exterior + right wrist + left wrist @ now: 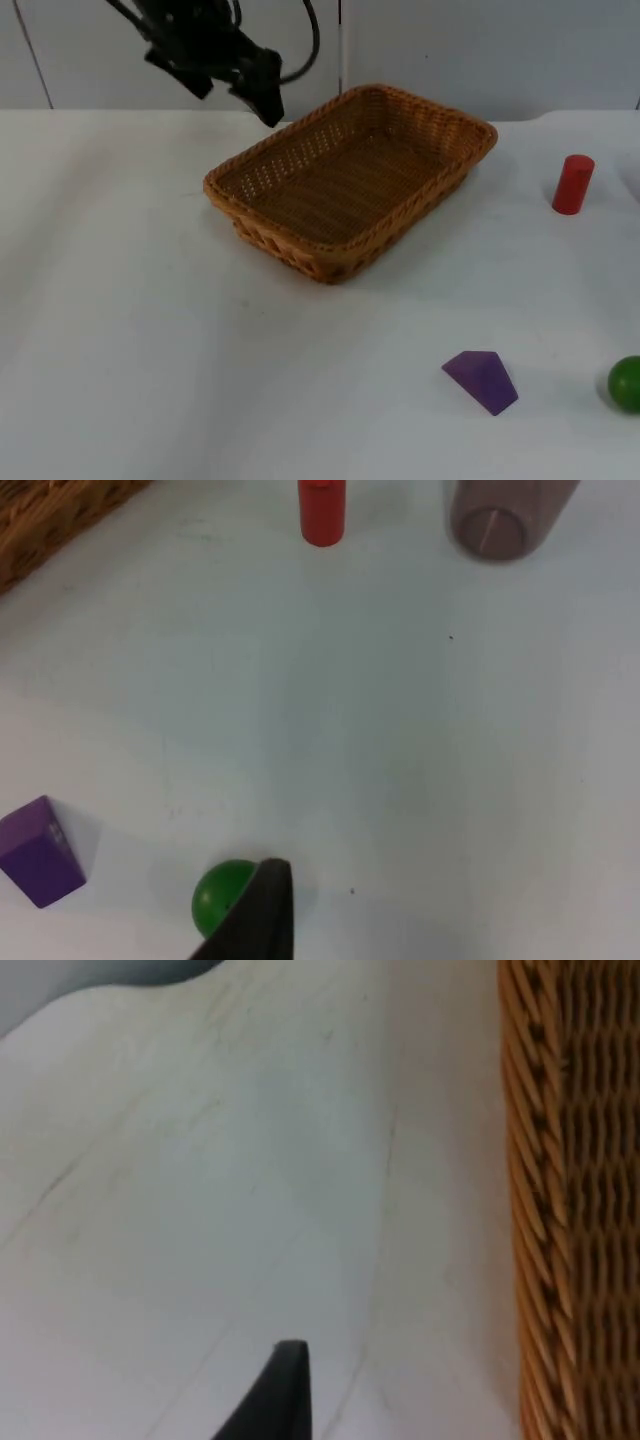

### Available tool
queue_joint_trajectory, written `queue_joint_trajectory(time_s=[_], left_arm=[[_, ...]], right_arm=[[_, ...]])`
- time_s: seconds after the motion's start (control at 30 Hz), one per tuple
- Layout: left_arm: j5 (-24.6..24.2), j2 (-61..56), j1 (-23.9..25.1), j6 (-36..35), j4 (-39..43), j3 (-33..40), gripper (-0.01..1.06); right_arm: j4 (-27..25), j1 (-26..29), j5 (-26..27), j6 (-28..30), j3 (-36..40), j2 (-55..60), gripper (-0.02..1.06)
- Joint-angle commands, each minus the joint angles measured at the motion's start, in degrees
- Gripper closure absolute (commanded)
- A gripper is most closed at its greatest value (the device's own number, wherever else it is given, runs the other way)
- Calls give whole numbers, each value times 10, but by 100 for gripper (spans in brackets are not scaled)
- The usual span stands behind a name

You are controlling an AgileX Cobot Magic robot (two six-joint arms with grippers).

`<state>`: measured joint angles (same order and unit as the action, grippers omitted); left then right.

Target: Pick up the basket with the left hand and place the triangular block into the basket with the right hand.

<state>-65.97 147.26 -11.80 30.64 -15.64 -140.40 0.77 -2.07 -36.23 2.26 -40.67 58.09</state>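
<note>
Fingers of the left gripper (262, 100) hang above the white tabletop (130, 330) just beside the far-left rim of the brown woven wicker basket (350, 175), holding nothing; whether they stand wide or narrow cannot be told. From the left wrist view, one black fingertip (275, 1395) sits over bare tabletop with the basket's plaited rim (535, 1210) alongside, apart from it. Judgement: the first step — taking up the basket — is in hand but not made, since the basket rests flat on the tabletop. The purple triangular block (483, 380) lies on the tabletop well apart from the basket, near the green ball (626, 383); a red cylinder (573, 184) stands beyond the basket's right end. From the right wrist view, the right arm waits above this group, a fingertip (255, 920) close by the green ball, the block (38, 852) untouched and a dark translucent cup (505, 520) beyond; the state of those fingers likewise cannot be told. Next move likely calls for the left gripper to straddle the rim and close on it — squarely, lest the basket tilt on lifting.
</note>
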Motion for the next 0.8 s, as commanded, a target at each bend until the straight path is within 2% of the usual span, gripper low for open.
queue_joint_trajectory(time_s=[0.0, 0.07, 0.27, 0.33, 0.43, 0.47, 0.57, 0.6, 0.63, 0.73, 0.77], left_arm=[[-29, 43, -2, 6, -22, -62, 0], [-40, 75, -2, 6, -43, -92, 0], [-37, 99, -9, 21, -63, -92, 0], [-37, 109, -16, 21, -61, -92, 4], [-22, 116, -26, 22, -60, -92, 17], [-22, 116, -26, 22, -60, -92, 17], [-11, 121, -31, 20, -47, -92, 35], [-8, 123, -31, 20, -47, -92, 49], [-8, 123, -31, 20, -47, -92, 49], [0, 125, -29, 21, -47, -92, 84], [6, 125, -29, 21, -44, -92, 99]], right_arm=[[4, 3, 5, -2, -2, 1, 0], [4, 3, 5, -2, -2, 1, 0], [4, 3, 8, -2, -2, 1, 0], [4, 3, 13, -2, -2, 1, 0], [4, 3, 15, -2, -2, 1, 0], [4, 3, 15, -2, -2, 1, 0], [4, 3, 15, -2, -2, 1, 0], [4, 3, 15, -2, -2, 1, 0], [4, 3, 15, -2, -2, 1, 0], [4, 3, 15, -2, -2, 1, 0], [4, 3, 15, -2, -2, 1, 0]])
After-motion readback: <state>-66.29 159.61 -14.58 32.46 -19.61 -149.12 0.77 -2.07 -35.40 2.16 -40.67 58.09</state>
